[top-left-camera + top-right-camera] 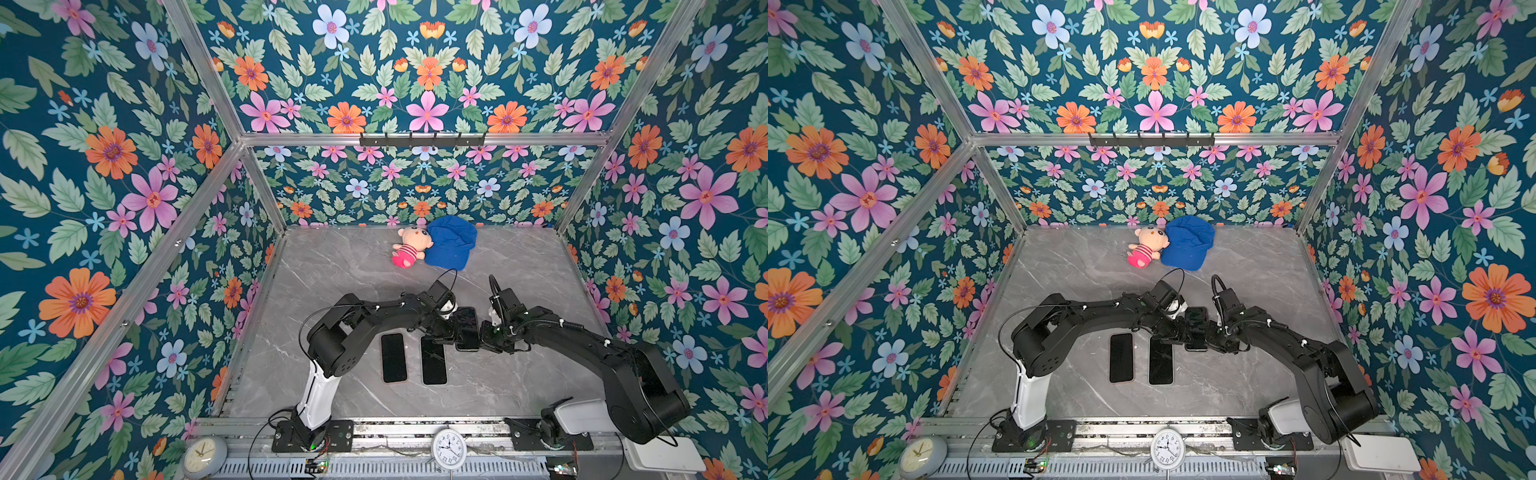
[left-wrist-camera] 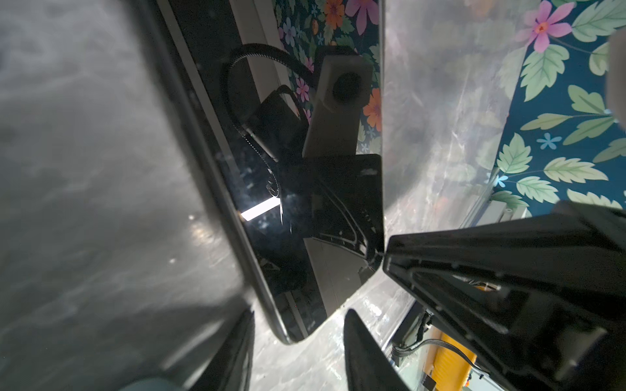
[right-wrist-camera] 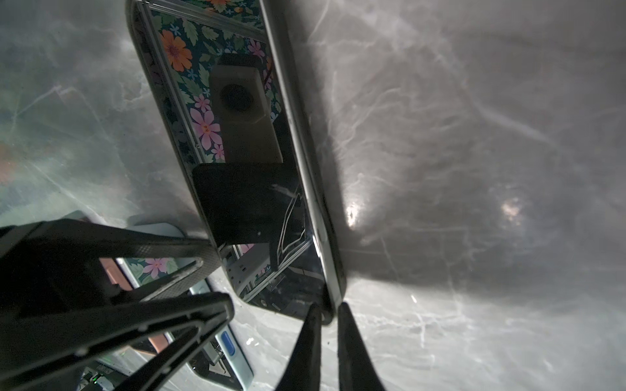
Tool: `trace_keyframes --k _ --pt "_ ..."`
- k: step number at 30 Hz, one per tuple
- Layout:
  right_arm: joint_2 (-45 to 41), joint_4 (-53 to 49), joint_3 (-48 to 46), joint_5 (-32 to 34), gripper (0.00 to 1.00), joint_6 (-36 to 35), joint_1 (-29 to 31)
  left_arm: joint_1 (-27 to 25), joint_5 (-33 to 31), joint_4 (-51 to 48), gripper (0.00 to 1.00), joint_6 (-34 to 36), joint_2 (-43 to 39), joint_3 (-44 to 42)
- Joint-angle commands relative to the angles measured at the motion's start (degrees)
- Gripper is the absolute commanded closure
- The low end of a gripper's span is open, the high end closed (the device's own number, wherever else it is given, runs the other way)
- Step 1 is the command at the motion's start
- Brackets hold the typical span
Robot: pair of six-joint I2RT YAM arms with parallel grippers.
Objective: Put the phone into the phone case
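Item: phone [image 1: 466, 328], mid-tabletop [image 1: 332, 282], between both arms, just right of a pink-rimmed slab [image 1: 393, 357] and a black slab [image 1: 433, 359], both lying flat.
Jaws, right gripper [image 3: 327, 313]: clenched on the phone's edge near a corner.
Jaws, left gripper [image 2: 299, 315]: apart, astride the phone's end; whether they grip it, cannot tell.

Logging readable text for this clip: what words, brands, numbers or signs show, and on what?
"12", "6": numerals on the white clock dial, upside down in both top views; its other numerals are too small to be sure of.
Grey clock: dial marks too small to read.
No other text is legible.
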Motion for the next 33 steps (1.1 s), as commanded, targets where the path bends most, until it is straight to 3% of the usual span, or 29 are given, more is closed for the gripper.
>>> trace_keyframes --k 1,24,33 --pt "0.28 0.4 -0.15 -0.31 0.87 0.3 0.07 -0.06 -0.08 -0.27 0.54 0.09 0.29 -0.56" --pt "0.26 0.22 0.15 0.15 0.9 0.1 0.37 -0.06 0.18 1.32 0.55 -0.7 -0.03 -1.87" --pt "1.12 -0.49 0.91 1.78 0.82 -0.75 0.36 -0.06 0.27 1.46 0.55 -0.75 -0.08 -2.19"
